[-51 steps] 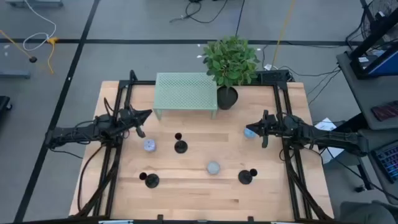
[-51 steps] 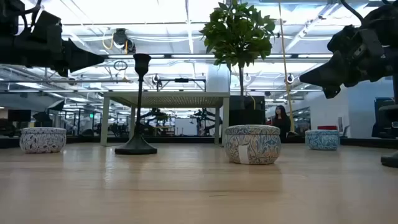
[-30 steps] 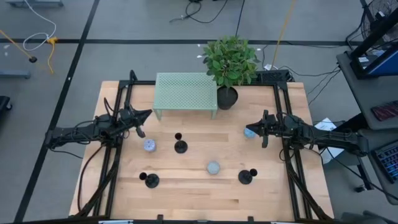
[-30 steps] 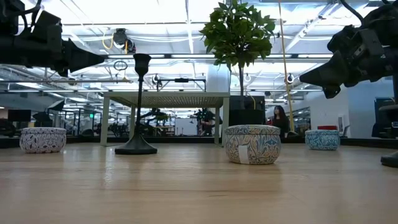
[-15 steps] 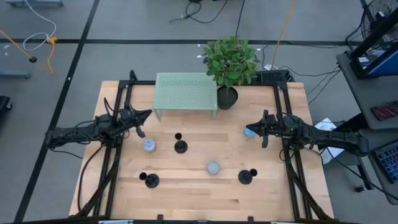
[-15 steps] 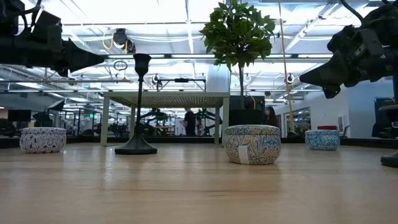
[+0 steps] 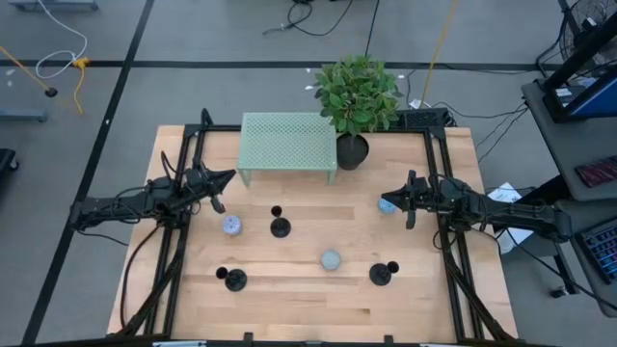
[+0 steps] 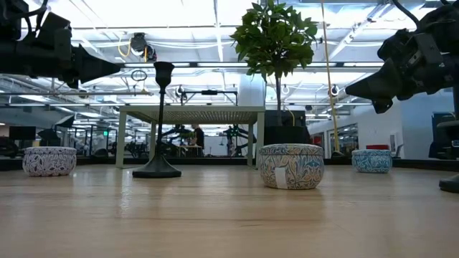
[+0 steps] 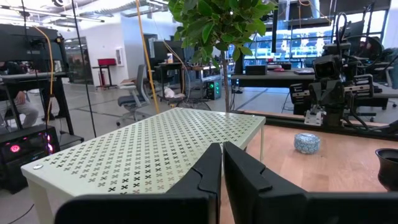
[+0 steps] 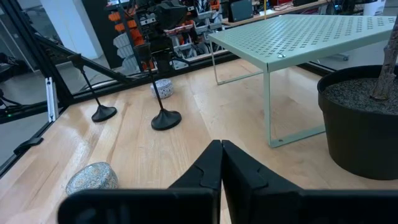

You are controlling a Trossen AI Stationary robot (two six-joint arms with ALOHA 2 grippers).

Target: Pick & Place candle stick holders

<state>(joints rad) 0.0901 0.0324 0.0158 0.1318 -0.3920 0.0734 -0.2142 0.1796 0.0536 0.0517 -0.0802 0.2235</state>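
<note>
Both arms hang level above the wooden table [image 7: 308,299], one at each side. The left gripper [image 7: 228,177] points inward near the front-left corner of the green perforated shelf [image 7: 289,142], its fingers pressed together on nothing. The right gripper [image 7: 409,199] mirrors it across the table, fingers likewise clenched and empty, right beside a small patterned tin [image 7: 387,205].

Between the two grippers the middle of the table lies wide open — bare wood from the shelf's front edge down to the holders. The first candle stick holder [image 7: 280,226] stands upright just right of a second patterned tin [image 7: 231,226], below the shelf. The second holder [image 7: 234,280] stands near the front-left, close to the left frame rail [image 7: 174,260]. The third holder [image 7: 382,274] stands front-right, with a third tin [image 7: 331,259] just beside it to the left.

The three holders are well apart from one another, and none touches a tin. Behind, the potted plant [image 7: 357,96] crowds the shelf's right end — its black pot [image 7: 352,151] sits against the shelf's corner. The front strip of the table is free wood along its edge.
</note>
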